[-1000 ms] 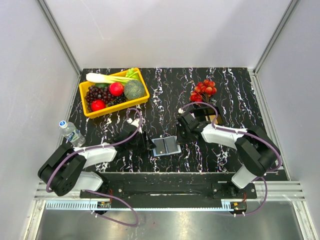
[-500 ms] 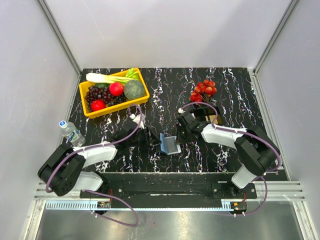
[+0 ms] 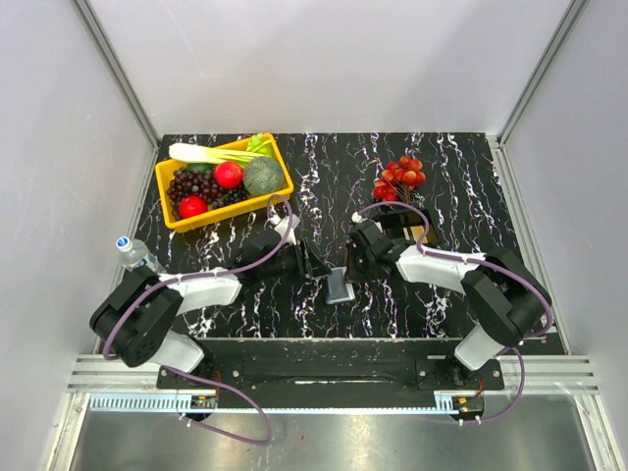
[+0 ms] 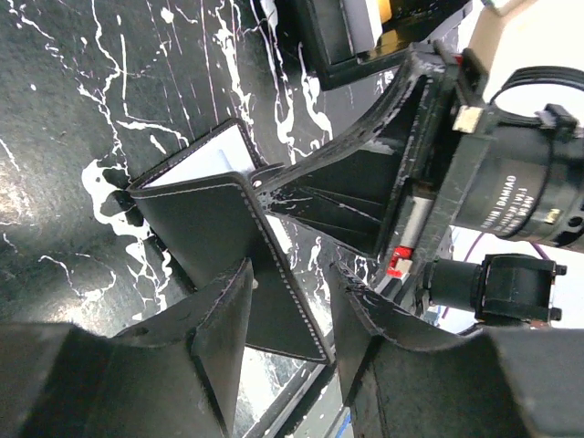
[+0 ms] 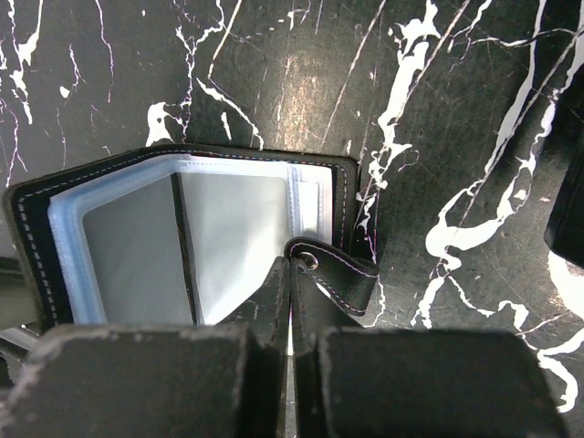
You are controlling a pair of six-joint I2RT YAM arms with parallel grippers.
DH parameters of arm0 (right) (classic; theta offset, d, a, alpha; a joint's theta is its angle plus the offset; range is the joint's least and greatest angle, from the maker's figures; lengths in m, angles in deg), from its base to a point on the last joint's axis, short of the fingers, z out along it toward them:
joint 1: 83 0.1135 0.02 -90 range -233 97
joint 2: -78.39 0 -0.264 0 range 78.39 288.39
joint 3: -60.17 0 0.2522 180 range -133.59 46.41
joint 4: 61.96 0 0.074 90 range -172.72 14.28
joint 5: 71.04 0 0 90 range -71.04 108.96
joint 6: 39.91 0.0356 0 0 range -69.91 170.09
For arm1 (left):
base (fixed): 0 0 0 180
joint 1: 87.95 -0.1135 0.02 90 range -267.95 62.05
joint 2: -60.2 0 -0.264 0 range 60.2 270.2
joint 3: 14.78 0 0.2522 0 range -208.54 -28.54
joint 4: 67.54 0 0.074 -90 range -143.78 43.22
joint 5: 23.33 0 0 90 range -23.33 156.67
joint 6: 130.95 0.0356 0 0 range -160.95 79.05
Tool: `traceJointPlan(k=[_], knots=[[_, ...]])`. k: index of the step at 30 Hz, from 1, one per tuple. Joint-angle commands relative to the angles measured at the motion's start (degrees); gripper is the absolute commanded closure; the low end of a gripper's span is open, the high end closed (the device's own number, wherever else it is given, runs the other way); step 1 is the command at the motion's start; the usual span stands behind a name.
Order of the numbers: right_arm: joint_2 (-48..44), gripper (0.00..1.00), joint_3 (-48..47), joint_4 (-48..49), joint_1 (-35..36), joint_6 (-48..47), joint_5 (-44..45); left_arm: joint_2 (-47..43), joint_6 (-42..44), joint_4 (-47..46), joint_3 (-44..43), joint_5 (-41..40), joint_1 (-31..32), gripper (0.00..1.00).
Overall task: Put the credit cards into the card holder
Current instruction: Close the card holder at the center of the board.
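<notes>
Card holder (image 3: 340,287) sits mid-table, half-folded, black outside with pale blue-grey sleeves inside. Left gripper (image 4: 287,287) straddles its cover, can't tell if it's actually pinching. Right gripper (image 5: 290,274) is clamped on the snap tab (image 5: 336,274); the motor (image 4: 511,196) behind it reads DAMIAO.

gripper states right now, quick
Left gripper: open, wallet cover between its jaws.
Right gripper: shut on the wallet strap.
</notes>
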Motion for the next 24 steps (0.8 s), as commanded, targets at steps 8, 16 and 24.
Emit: traceJointPlan(k=[8, 16, 24], knots=[[-9.02, 1.0, 4.06, -1.73, 0.17, 3.53, 8.49, 9.42, -3.2, -8.55, -3.49, 4.02, 1.13, 0.58], [-16.95, 1.0, 6.0, -2.17, 0.08, 4.06, 12.55, 12.59, -2.05, -6.79, -5.33, 2.52, 2.19, 0.58], [-14.93, 1.0, 5.39, -0.51, 0.08, 2.22, 4.82, 17.25, -3.46, -9.33, -7.35, 3.57, 2.89, 0.57]])
